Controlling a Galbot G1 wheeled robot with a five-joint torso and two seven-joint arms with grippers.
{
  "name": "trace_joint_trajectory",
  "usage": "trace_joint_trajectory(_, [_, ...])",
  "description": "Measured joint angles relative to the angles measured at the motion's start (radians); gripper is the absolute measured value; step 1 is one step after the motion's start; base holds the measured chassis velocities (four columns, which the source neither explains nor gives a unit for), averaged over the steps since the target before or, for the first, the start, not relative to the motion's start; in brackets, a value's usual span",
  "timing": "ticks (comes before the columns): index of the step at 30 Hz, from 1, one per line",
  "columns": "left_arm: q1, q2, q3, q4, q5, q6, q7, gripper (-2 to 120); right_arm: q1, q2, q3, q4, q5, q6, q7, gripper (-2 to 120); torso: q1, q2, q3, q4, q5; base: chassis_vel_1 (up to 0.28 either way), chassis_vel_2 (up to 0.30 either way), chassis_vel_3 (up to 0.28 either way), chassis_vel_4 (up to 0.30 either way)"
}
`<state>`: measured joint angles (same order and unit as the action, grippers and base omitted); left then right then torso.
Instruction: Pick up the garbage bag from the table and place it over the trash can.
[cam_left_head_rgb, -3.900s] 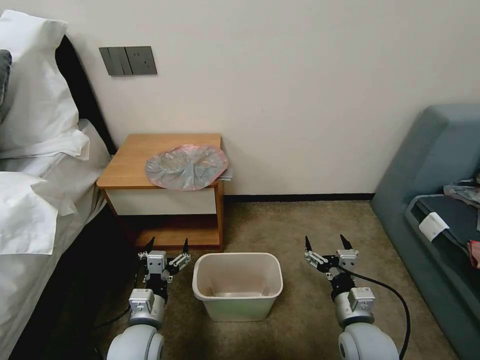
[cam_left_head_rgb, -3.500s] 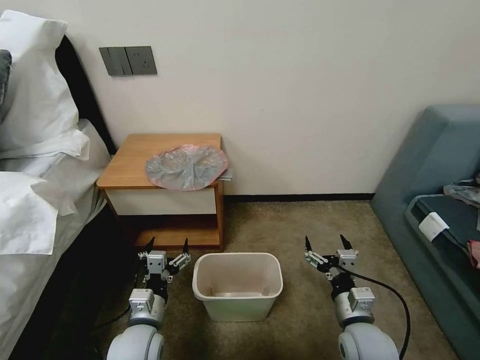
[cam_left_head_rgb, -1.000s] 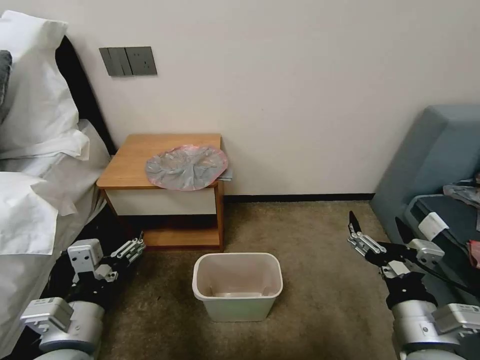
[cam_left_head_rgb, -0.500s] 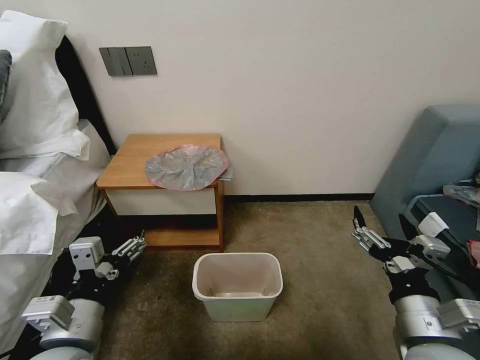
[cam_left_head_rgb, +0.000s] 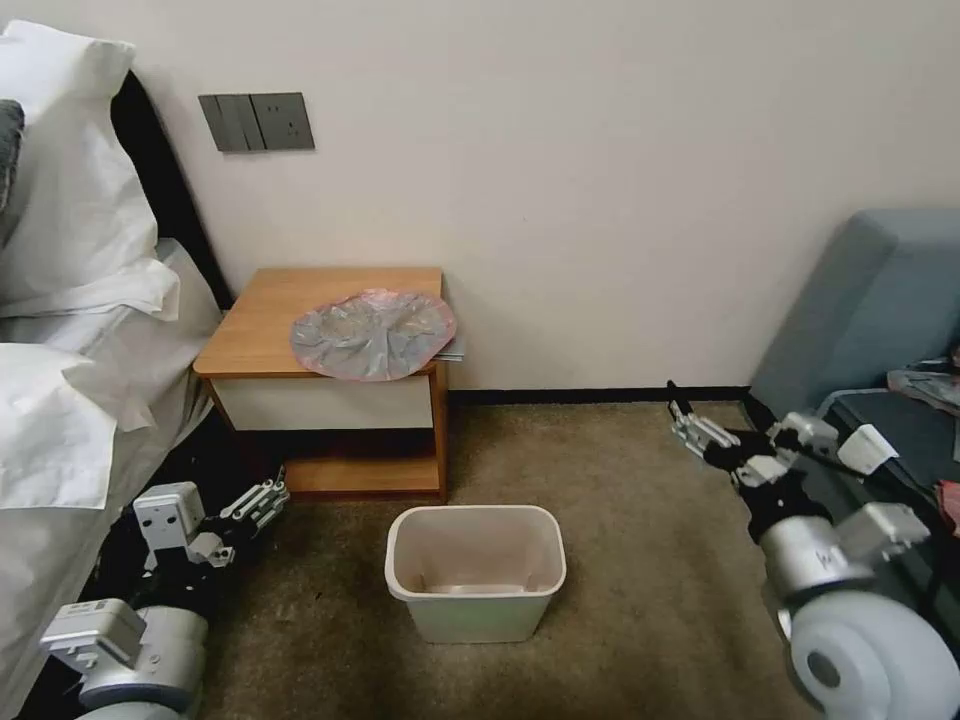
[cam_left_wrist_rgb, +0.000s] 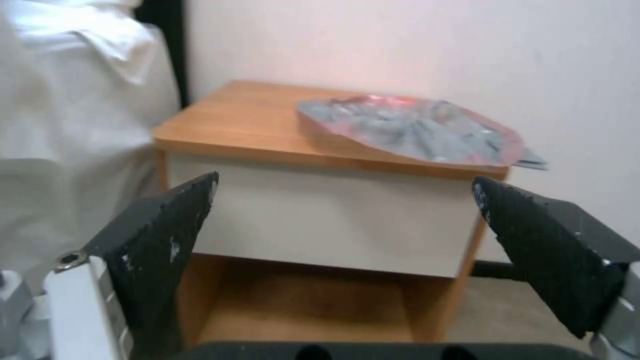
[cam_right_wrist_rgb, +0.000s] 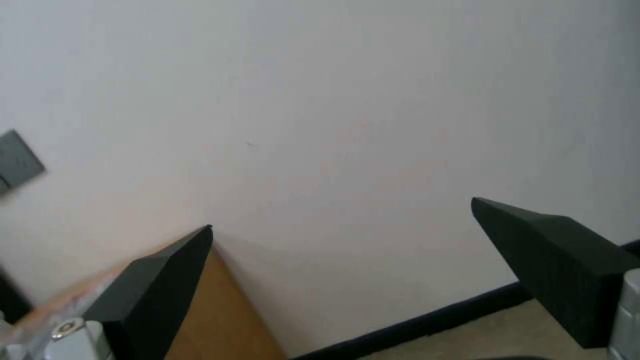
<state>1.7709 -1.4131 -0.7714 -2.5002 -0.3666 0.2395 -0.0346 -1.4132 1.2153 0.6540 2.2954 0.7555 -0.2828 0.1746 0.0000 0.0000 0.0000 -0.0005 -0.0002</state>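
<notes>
The garbage bag (cam_left_head_rgb: 372, 333) lies flat on the right half of the table (cam_left_head_rgb: 262, 312), a crinkly grey disc with a pink rim that overhangs the front edge. The trash can (cam_left_head_rgb: 474, 618) stands on the carpet in front of the table, with no bag over it. My left gripper (cam_left_head_rgb: 276, 489) hangs open low at the left, near the table's lower shelf, pointing at the table. From the left wrist, the open left gripper (cam_left_wrist_rgb: 345, 177) faces the white drawer, with the garbage bag (cam_left_wrist_rgb: 413, 127) above. My right gripper (cam_left_head_rgb: 712, 402) is open, raised right of the can, empty. The right wrist view has the right gripper (cam_right_wrist_rgb: 341, 214) facing the wall.
A bed with white pillows (cam_left_head_rgb: 60, 300) fills the left side, close to my left arm. A grey-blue sofa (cam_left_head_rgb: 870, 300) with loose items stands at the right, beside my right arm. A switch plate (cam_left_head_rgb: 256, 121) is on the wall. A thin grey item (cam_left_head_rgb: 455, 350) pokes out under the bag.
Both arms swung outward from beside the trash can. In the last second the right gripper rose and moved left toward the wall; the left gripper hardly moved. Bag and can stayed put.
</notes>
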Motion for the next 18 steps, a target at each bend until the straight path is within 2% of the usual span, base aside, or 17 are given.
trace_joint_trajectory(4, [0.009, 0.033, 0.0, 0.0, -0.031, -0.009, 0.002, 100, 0.167, 0.002, -0.102, -0.141, 0.229, 0.021, 0.031, 100, 0.0, 0.0, 0.0, 0.0006, 0.0002, 0.0, 0.0, 0.0, 0.0])
trace_joint_trajectory(7, [0.01, 0.035, 0.0, 0.0, -0.033, -0.01, 0.003, 100, 0.204, 0.006, -0.125, -0.167, 0.274, 0.023, 0.035, 100, 0.0, 0.0, 0.0, 0.0006, 0.0003, 0.0, 0.0, 0.0, 0.0])
trace_joint_trajectory(13, [0.013, 0.032, -0.011, 0.0, -0.039, -0.012, 0.005, 100, 0.409, 0.069, -0.279, -0.346, 0.538, 0.025, 0.018, 100, 0.0, 0.0, 0.0, 0.0006, -0.0003, 0.0, 0.0, 0.0, 0.0])
trace_joint_trajectory(18, [0.015, 0.026, -0.022, 0.0, -0.043, -0.01, 0.006, 100, 0.481, 0.117, -0.32, -0.453, 0.67, 0.015, -0.017, 100, 0.0, 0.0, 0.0, 0.0007, 0.0, 0.0, 0.0, 0.0, 0.0])
